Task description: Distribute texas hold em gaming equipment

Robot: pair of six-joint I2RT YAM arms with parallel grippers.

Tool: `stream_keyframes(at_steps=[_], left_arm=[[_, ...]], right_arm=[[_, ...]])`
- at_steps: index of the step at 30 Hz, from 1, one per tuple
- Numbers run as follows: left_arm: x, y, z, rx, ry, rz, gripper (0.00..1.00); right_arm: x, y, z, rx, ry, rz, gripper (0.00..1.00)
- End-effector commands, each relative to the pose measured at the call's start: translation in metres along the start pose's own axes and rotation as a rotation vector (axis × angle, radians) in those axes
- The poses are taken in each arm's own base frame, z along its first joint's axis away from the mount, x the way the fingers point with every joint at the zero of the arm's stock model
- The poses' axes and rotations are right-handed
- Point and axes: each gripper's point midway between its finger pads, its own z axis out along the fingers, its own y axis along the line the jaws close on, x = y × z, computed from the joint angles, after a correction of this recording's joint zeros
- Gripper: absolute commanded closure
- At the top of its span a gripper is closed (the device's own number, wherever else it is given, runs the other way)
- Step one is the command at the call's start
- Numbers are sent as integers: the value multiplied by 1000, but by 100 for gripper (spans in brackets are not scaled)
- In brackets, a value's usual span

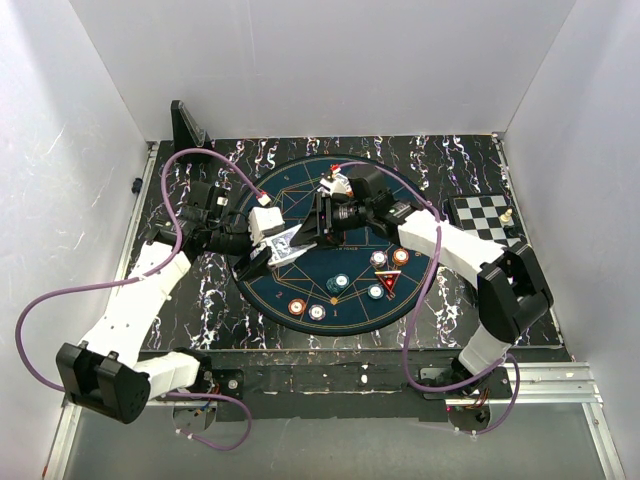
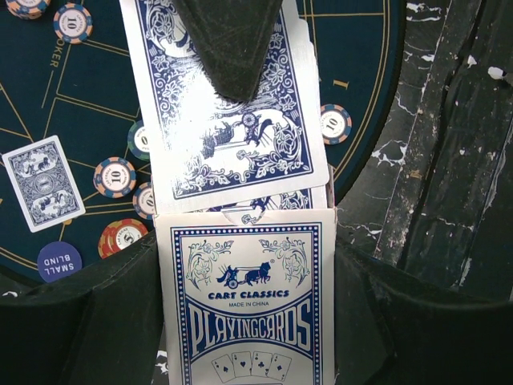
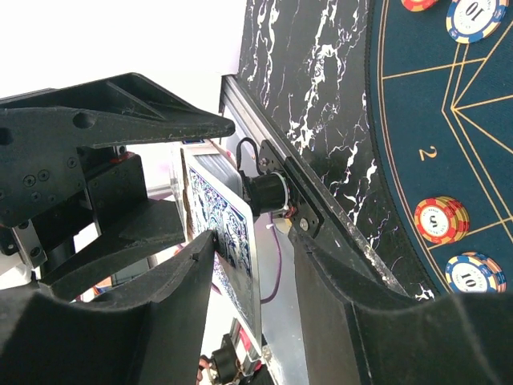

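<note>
My left gripper is shut on a white and blue playing card box, held above the round dark blue mat. Blue-backed cards stick out of the box's open end. My right gripper meets them. Its jaws stand apart around the top card. One of its fingers rests on that card's back, and a gap shows between the card and the other finger. One card lies on the mat. Striped chips and a red triangular marker are spread on the mat.
A black and white chessboard with a piece lies at the right edge of the marbled table. A black upright stand is at the back left. A round blue small blind button lies near the mat's rim. White walls enclose the table.
</note>
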Motion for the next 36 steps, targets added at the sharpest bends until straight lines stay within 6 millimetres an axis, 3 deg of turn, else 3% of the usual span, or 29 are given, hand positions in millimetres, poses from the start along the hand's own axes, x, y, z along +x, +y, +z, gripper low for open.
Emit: stream_keyframes(at_steps=[1, 19, 22, 28, 36], left_arm=[[-22, -1, -6, -26, -97, 35, 92], [-19, -2, -4, -21, -93, 30, 94], [-19, -2, -5, -23, -92, 31, 94], [-16, -3, -4, -24, -86, 27, 94], [-15, -2, -4, -25, -81, 25, 94]], right_arm=[[-2, 13, -17, -17, -36, -48, 49], [-13, 11, -41, -7, -88, -67, 60], [-13, 13, -45, -3, -92, -76, 66], [-16, 15, -54, 2, -111, -79, 87], [-12, 10, -71, 15, -130, -85, 91]])
